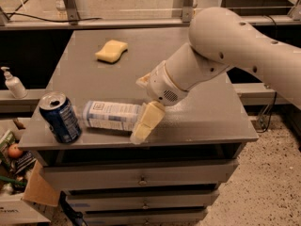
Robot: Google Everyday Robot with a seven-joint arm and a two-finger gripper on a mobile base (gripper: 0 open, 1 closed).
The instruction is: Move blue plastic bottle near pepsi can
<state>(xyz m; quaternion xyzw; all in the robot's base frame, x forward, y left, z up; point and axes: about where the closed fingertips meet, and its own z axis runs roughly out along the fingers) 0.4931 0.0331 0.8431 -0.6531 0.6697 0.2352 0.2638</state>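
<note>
The blue plastic bottle (pixel 110 115) lies on its side near the front edge of the grey cabinet top (pixel 188 121), with its pale label facing up. The pepsi can (pixel 60 117) stands upright at the front left corner, just left of the bottle and almost touching it. My gripper (pixel 140 109) is at the bottle's right end and is open. Its near finger (pixel 147 121) angles down toward the front edge, in front of the bottle's end. The far finger (pixel 143 80) shows behind it. The bottle's cap end is hidden by the near finger.
A yellow sponge (pixel 112 51) lies at the back of the cabinet top. A white pump dispenser (pixel 13 83) stands on a lower ledge at left. A box of clutter (pixel 19 173) sits on the floor at left. My arm (pixel 235 46) spans the right side.
</note>
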